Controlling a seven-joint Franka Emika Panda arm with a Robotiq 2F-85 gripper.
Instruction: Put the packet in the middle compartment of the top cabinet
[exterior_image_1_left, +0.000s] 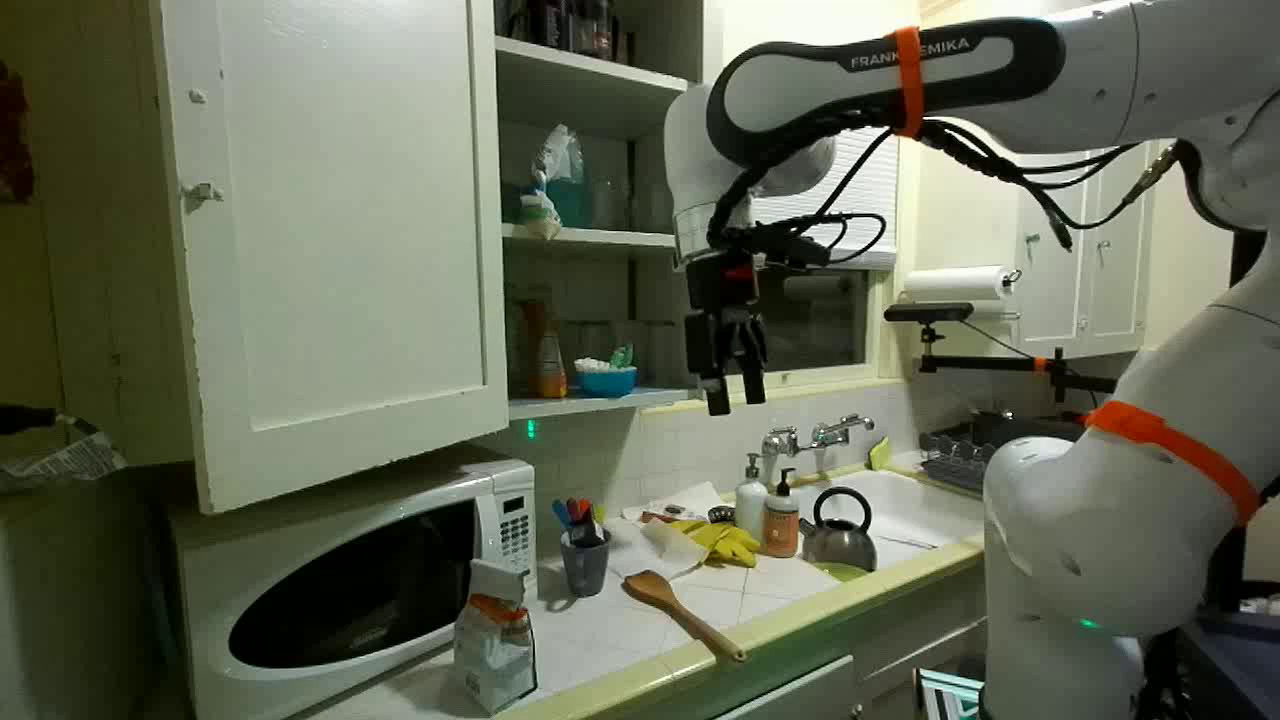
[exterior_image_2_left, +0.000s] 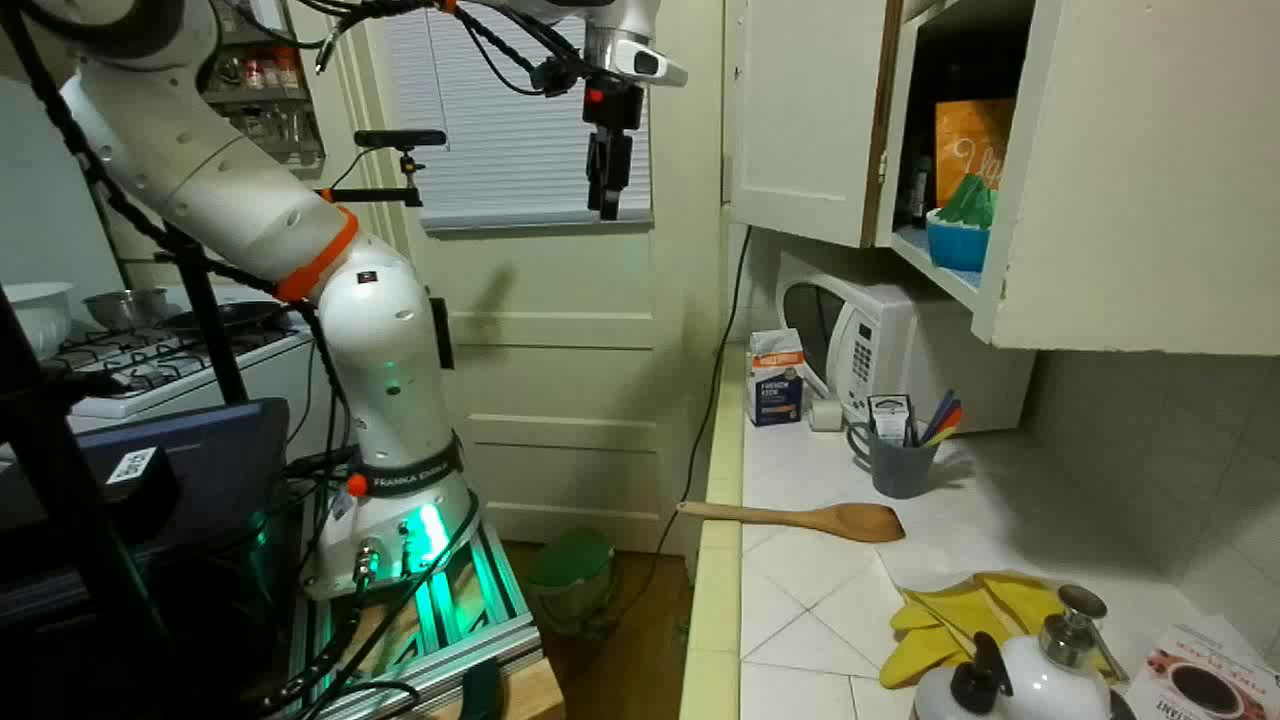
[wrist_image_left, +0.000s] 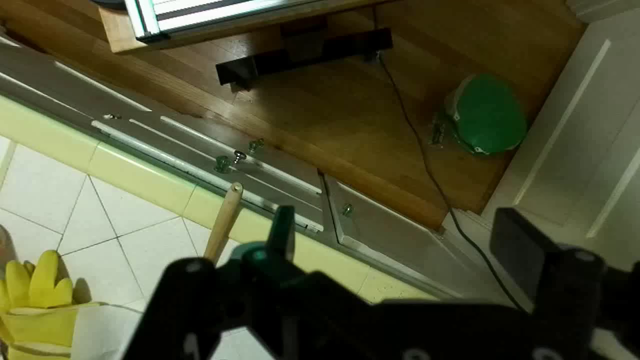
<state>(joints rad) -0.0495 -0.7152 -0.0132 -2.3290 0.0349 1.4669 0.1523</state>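
"Black fingers (wrist_image_left: 522, 247) loom nearest, along the bottom of the wrist view. How is the gripper (wrist_image_left: 397, 220) set?"

"Spread wide, with only air between the tips. In both exterior views it points straight down, hanging higher than the counter (exterior_image_2_left: 790, 640)."

"Where's the packet (exterior_image_2_left: 776, 380), then?"

"Well below the gripper and well apart from it. It stands upright on the counter in both exterior views, just beside the microwave (exterior_image_1_left: 350, 590); one face shows an orange band above a dark blue panel."

"And the middle compartment (exterior_image_1_left: 650, 180)?"

"Off to one side of the gripper in an exterior view, higher than the fingertips, inside the top cabinet (exterior_image_1_left: 600, 68), whose door (exterior_image_1_left: 355, 230) is swung out. A clear bag (exterior_image_1_left: 560, 155) and something blue-green (exterior_image_1_left: 570, 200) sit in that space. One level down, nearer fingertip height, is a blue bowl (exterior_image_1_left: 607, 382)."

"What else lies lower than the gripper?"

"A wooden spatula (exterior_image_2_left: 800, 518), across the counter's yellow edge. In the wrist view its handle shows just past one fingertip. Yellow gloves (wrist_image_left: 40, 300) lie farther out on that side, and a green bin (wrist_image_left: 487, 115) stands on the floor towards the other finger."
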